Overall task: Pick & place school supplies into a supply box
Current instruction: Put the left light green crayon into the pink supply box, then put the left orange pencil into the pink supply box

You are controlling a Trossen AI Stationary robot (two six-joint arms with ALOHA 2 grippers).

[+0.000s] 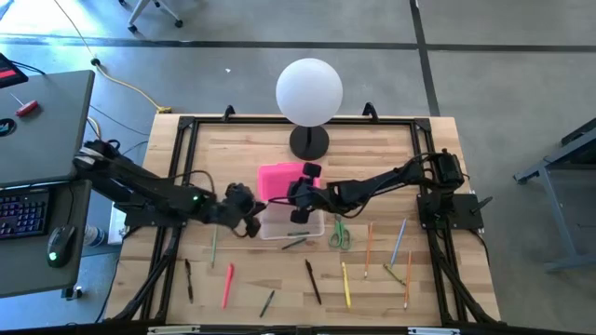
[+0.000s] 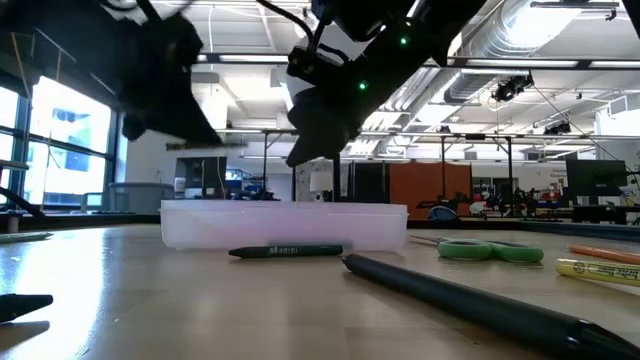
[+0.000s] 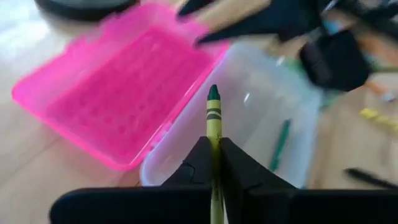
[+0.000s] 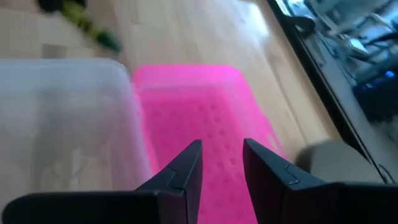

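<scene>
Fingers of the left gripper (image 3: 214, 165) pinch a yellow-green crayon (image 3: 213, 118), nearly closed on it, tip pointing out over the clear box (image 3: 261, 106). Left gripper sits at the box's left edge in the high view (image 1: 244, 207). Right gripper (image 4: 221, 158) has its fingers parted with a clear gap, nothing between them, hovering over the open pink lid (image 4: 199, 106); in the high view it is above the lid (image 1: 304, 191).

Box (image 1: 293, 225) lies open mid-table, pink lid (image 1: 279, 179) folded back toward the white globe lamp (image 1: 309, 91). One green pencil (image 3: 280, 144) shows in or under the clear tray, cannot tell which.

Loose supplies on the wooden table (image 1: 242, 149): green scissors (image 1: 340, 234) just right of the box, dark green crayon (image 2: 287, 252) just in front of it, red pen (image 1: 227, 285), black pen (image 1: 313, 282), yellow pencil (image 1: 346, 285), orange pencil (image 1: 368, 249), blue pen (image 1: 399, 240), all spread along the near side, apart from each other.

Low view: box wall (image 2: 285, 225) low on the table, scissors (image 2: 490, 250) to its right, black pen (image 2: 470, 300) lying close to the camera.
</scene>
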